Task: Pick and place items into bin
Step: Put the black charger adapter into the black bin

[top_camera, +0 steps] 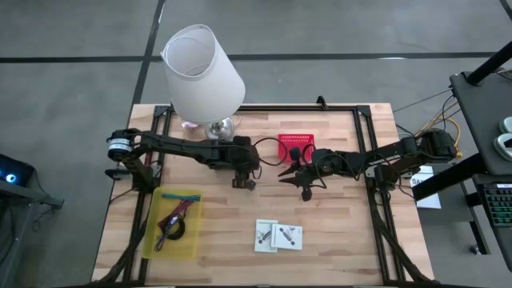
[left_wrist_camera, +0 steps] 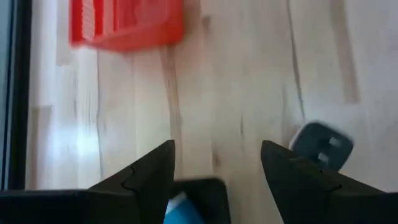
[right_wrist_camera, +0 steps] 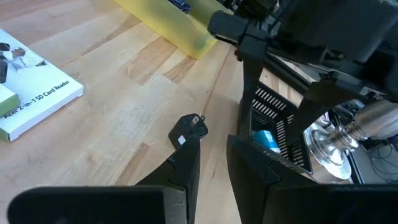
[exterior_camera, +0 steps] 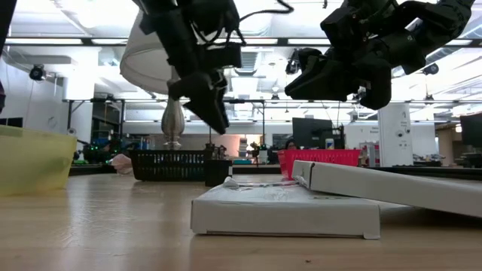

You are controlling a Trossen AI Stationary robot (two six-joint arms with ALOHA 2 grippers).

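My left claw (top_camera: 245,181) hangs open over a small dark adapter (right_wrist_camera: 188,129) on the table (top_camera: 336,240); light, rigid, best pinched across its flat sides

- The bench (top_camera: 336,232) is showing pale wood grain.
- A red basket (top_camera: 294,147) is sitting well apart from a yellow bin (top_camera: 192,232) (translucent).
- The lamp (top_camera: 203,74) is wearing a white shade.
- Two white packets (top_camera: 278,235) are carrying dark print.
- The fingers (left_wrist_camera: 298,180) are looking black.

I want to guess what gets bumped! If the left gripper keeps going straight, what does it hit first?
Probably the bare table. The left gripper has open fingers; the red basket lies farther off, to one side.
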